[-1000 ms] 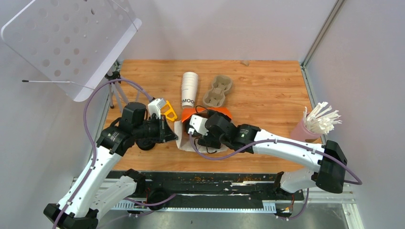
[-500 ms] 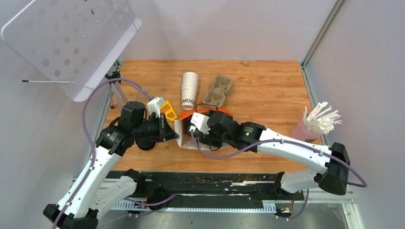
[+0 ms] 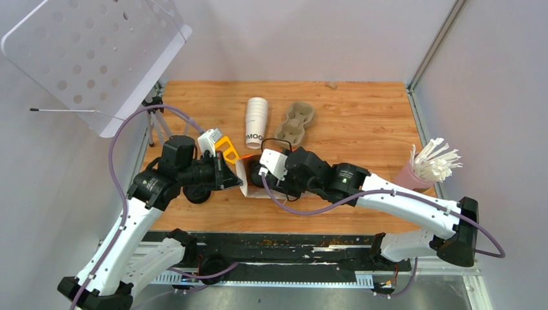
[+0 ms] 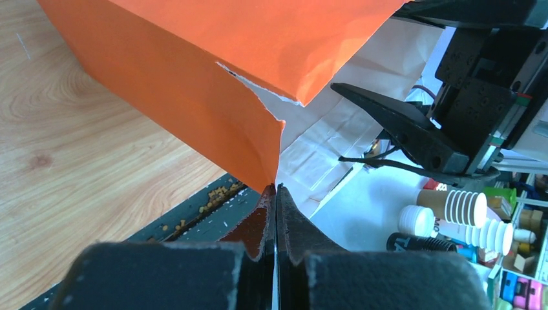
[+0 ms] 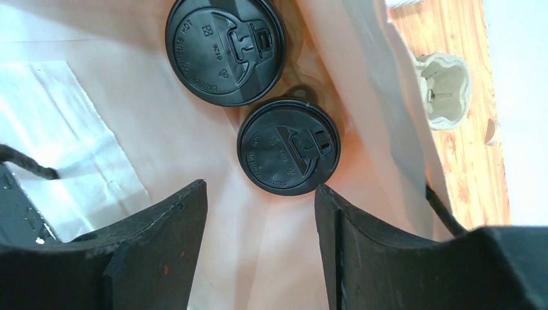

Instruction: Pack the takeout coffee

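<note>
An orange paper bag [image 4: 194, 64] with a white inside [image 3: 244, 179] stands at the table's middle. My left gripper [image 4: 276, 188] is shut on the bag's torn near edge and holds its mouth apart. My right gripper [image 5: 262, 194] points down into the bag with its jaws open and nothing between them. Below it two takeout coffees stand on the bag's floor; only their round black lids show, one [image 5: 289, 154] just past my fingertips and one [image 5: 225, 50] farther in. From above, my right gripper [image 3: 262, 175] partly hides the cups.
A stack of lidless white cups [image 3: 256, 121] lies behind the bag, next to a cardboard cup carrier [image 3: 295, 124]. A pink cup of white stirrers [image 3: 426, 165] stands at the right edge. A perforated white panel [image 3: 90, 51] on a small tripod [image 3: 154, 106] is at the far left.
My right gripper's jaws have narrowed, and the right arm has shifted slightly up and to the right over the bag. The left gripper keeps its hold on the bag's edge.
</note>
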Available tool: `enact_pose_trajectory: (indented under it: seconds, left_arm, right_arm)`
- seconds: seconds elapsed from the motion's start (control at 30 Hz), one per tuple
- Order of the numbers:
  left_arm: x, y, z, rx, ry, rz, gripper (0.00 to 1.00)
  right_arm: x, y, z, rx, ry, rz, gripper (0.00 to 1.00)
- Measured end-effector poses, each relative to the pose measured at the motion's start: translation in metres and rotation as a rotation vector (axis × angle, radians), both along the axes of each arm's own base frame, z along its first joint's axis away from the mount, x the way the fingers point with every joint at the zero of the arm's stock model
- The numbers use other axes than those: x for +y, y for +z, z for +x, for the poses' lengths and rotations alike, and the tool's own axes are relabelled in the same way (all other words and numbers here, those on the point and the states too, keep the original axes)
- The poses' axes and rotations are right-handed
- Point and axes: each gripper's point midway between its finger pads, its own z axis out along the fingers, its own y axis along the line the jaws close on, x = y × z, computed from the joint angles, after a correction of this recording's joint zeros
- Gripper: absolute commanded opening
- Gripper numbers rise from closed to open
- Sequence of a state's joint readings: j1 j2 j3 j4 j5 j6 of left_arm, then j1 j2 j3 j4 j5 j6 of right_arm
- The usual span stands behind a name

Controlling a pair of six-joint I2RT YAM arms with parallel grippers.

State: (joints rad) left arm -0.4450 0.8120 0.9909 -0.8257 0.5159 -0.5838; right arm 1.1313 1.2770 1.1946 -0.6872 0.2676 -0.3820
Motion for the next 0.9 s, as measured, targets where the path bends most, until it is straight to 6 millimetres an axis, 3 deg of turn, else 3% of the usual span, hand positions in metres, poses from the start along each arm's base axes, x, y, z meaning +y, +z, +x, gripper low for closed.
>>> enact_pose_trajectory:
  seconds: [0.3, 0.9]
  left_arm:
    - [-0.001, 0.013, -0.001, 0.009, 0.021, -0.026, 0.0]
    - [-0.003, 0.021, 0.0, 0.053, 0.051, -0.048, 0.0]
  right_arm:
    - [0.001, 0.027, -0.002, -0.003, -0.011, 0.065, 0.61]
    - [0.003, 0.08, 0.007, -0.069, -0.072, 0.188, 0.63]
